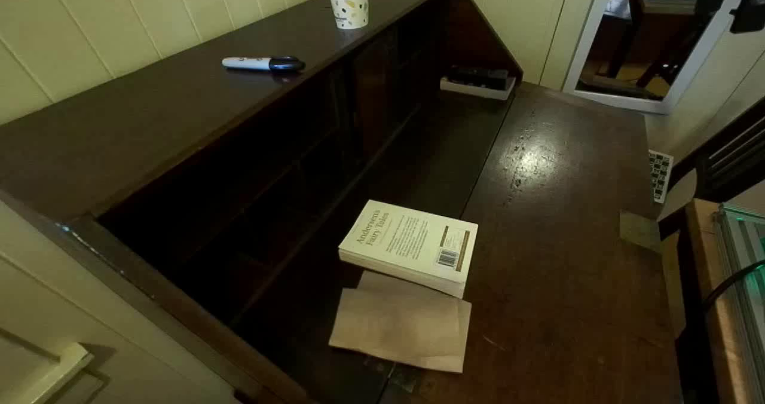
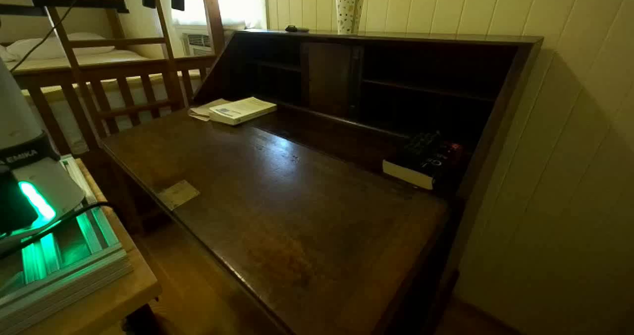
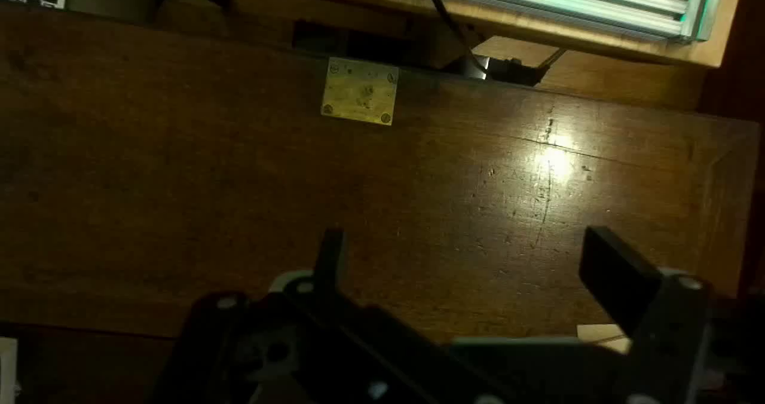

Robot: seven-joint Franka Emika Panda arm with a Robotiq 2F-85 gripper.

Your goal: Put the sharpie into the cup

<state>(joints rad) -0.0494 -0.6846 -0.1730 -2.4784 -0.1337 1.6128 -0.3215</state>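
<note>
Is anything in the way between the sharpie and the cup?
Nothing visible: in an exterior view, the sharpie lies and the cup stands upright on the desk's top, with no object showing between them. Whether the cup already holds something can't be seen.

My gripper (image 3: 465, 236) hangs over the desk leaf (image 3: 209, 171). In both exterior views, the sharpie (image 1: 262, 64) lies left of the cup (image 1: 349, 2) on the desk top (image 1: 149, 111). Below, the Andersen book (image 1: 412, 245) lies beside the paper (image 1: 397, 329), the other book (image 2: 422, 161) well apart.
</note>
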